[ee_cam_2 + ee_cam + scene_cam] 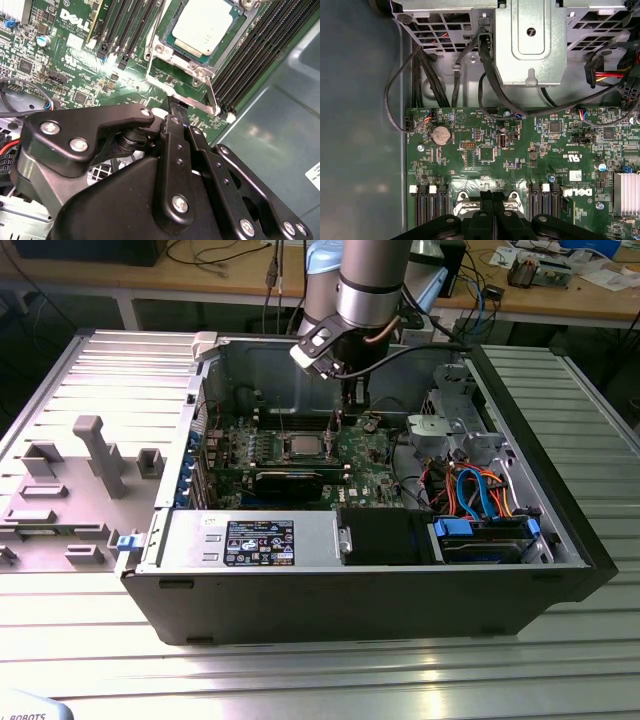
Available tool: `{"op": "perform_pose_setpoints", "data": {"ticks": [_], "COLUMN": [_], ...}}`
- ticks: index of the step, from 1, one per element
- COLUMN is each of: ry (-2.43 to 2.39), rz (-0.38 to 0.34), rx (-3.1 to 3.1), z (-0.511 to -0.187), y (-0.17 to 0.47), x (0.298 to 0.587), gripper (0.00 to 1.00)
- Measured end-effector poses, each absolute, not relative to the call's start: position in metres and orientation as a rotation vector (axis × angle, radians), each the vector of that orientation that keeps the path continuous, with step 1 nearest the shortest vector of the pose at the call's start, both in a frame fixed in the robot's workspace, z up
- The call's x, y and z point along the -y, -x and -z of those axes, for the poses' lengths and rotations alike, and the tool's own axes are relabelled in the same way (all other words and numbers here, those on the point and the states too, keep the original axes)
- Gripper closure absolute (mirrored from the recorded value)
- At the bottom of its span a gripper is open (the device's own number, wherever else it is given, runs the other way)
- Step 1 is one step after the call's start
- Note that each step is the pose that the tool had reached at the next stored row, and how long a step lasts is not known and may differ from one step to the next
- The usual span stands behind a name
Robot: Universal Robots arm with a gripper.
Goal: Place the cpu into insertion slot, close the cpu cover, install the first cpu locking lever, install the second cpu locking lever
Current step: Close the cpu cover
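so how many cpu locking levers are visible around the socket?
2. One locking lever runs alongside the cpu; the other sticks out past its corner, next to the gripper. Their far ends may be hidden.

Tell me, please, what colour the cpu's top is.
Pale silver-grey; the cpu shows best in the second wrist view.

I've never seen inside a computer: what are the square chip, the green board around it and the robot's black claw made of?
The cpu looks topped with dull silver-grey metal, softly reflecting light. The circuit board seems a glossy green-coated laminate dotted with solder. The gripper is matte black, metal or hard plastic, I can't tell, with shiny screws.
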State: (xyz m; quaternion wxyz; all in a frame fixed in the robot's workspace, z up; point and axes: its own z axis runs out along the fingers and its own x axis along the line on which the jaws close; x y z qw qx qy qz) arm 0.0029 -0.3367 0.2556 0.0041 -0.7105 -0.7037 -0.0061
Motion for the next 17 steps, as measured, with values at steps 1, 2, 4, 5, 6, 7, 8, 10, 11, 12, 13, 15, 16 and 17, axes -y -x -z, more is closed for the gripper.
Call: {"op": "perform_pose_setpoints", "data": {"ticks": [1, 2, 4, 5, 6, 7, 8, 10, 11, 12, 13, 15, 16, 17], "ry": [2.226, 2.226, 2.226, 2.226, 2.226, 2.226, 2.226, 2.226, 2.226, 2.226, 2.226, 2.226, 2.226, 2.226], "rz": [0.019, 0.019, 0.019, 0.019, 0.019, 0.019, 0.019, 0.019, 0.019, 0.019, 0.019, 0.019, 0.019, 0.019], "rx": [2.205, 2.205, 2.205, 2.205, 2.205, 2.205, 2.205, 2.205, 2.205, 2.205, 2.205, 2.205, 2.205, 2.205], "z": [-0.2556, -0.2556, -0.2556, -0.2556, -0.2556, -0.2556, -0.2556, -0.2555, -0.2556, -0.2556, -0.2556, -0.2556, -0.2556, -0.2556], "y": [-0.0025, -0.0018, -0.0009, -0.0004, 0.0, 0.0005, 0.0009, 0.0017, 0.0024, 0.003, 0.0035, 0.0043, 0.0046, 0.0049], "x": [0.3367, 0.3367, 0.3367, 0.3367, 0.3367, 0.3367, 0.3367, 0.3367, 0.3367, 0.3367, 0.3367, 0.3367, 0.3367, 0.3367], "gripper": [0.89, 0.89, 0.89, 0.89, 0.89, 0.89, 0.89, 0.89, 0.89, 0.89, 0.89, 0.89, 0.89, 0.89]}}
